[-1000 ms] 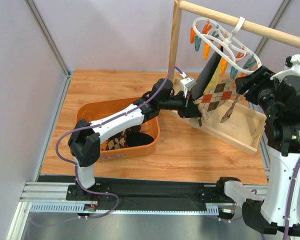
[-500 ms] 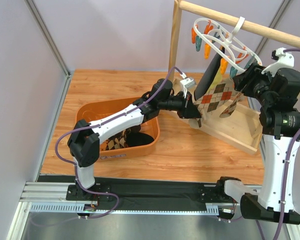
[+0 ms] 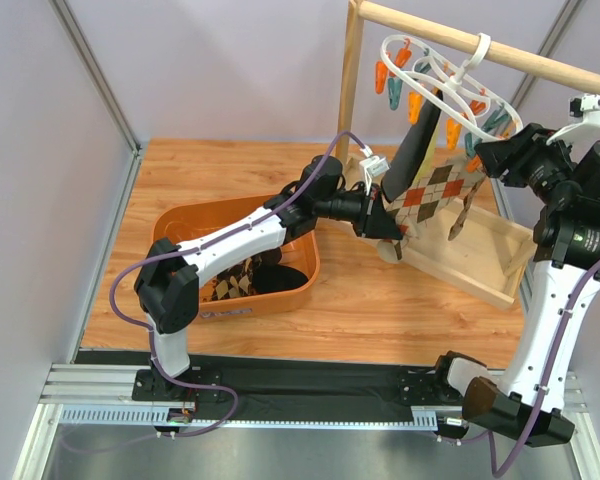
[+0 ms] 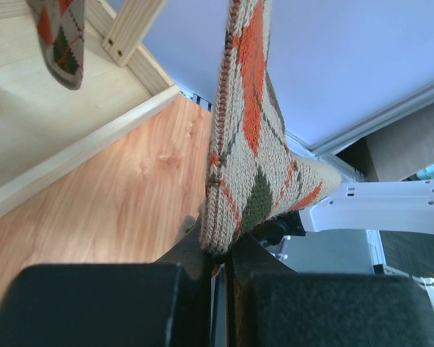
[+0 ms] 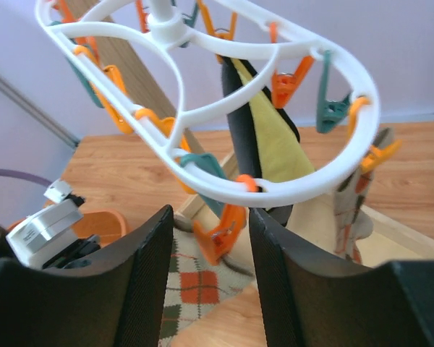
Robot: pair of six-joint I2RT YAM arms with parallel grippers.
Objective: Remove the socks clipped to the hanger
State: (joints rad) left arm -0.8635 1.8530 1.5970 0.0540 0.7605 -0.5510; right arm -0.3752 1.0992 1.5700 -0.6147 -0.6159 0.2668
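The white oval hanger [image 3: 450, 82] hangs by its hook from the wooden rail. A brown-and-tan argyle sock [image 3: 432, 190] and a black-and-yellow sock [image 3: 427, 140] hang from its clips. My left gripper [image 3: 390, 225] is shut on the argyle sock's lower end [image 4: 246, 152], which is pulled taut. My right gripper [image 3: 483, 160] is open just below the ring [image 5: 275, 189]. Its fingers [image 5: 148, 275] stand either side of an orange clip [image 5: 220, 231] that holds the argyle sock [image 5: 195, 283]. A second argyle sock [image 5: 356, 210] hangs at the ring's right end.
An orange basin [image 3: 175, 232] left of centre holds several removed socks [image 3: 250, 282]. A wooden tray base [image 3: 485, 258] lies under the hanger. The frame's upright post [image 3: 350, 90] stands just behind my left gripper. Grey walls enclose the table.
My right arm has shifted level and turned its gripper at the hanger's near rim. The hanger has tilted and shifted slightly left. My left gripper keeps its hold on the argyle sock.
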